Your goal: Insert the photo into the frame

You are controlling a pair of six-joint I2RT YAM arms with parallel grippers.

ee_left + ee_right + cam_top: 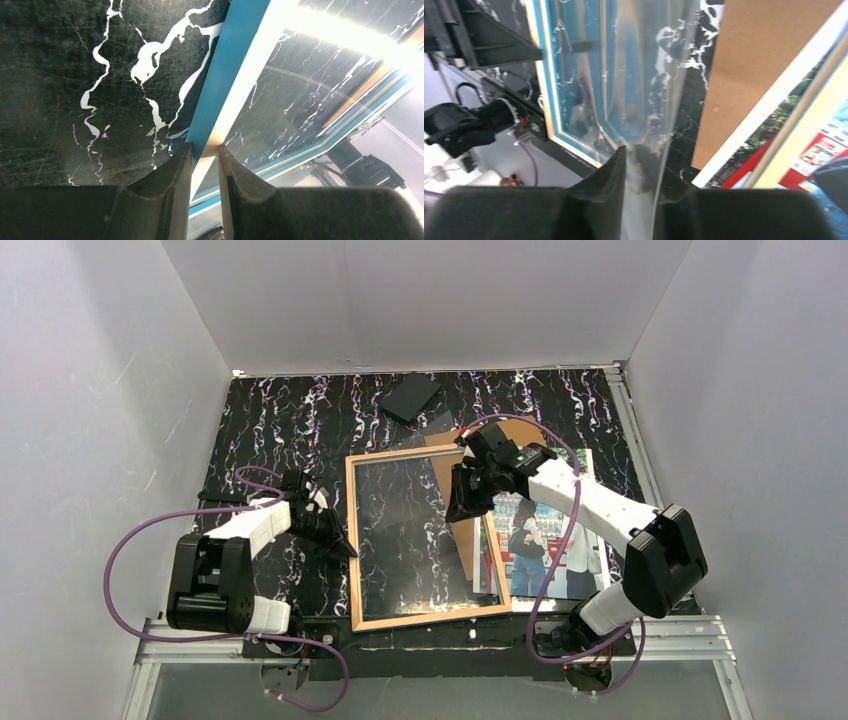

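Left claw [205, 150]: clenched on frame [430, 618] left rail.
Right claw [640, 152]: closed around clear pane [634, 75] edge.
Photo [530, 570]: flat on bench [270, 430], right of frame.

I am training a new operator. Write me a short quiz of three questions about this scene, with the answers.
1. True or false: the photo already lies inside the frame.
2. What does the left gripper clamp? A) the frame's edge B) the brown board C) the black slab
3. Fill in: the right gripper grips the clear ____.
Key: 1 false, it lies beside the frame; 2 A; 3 pane.
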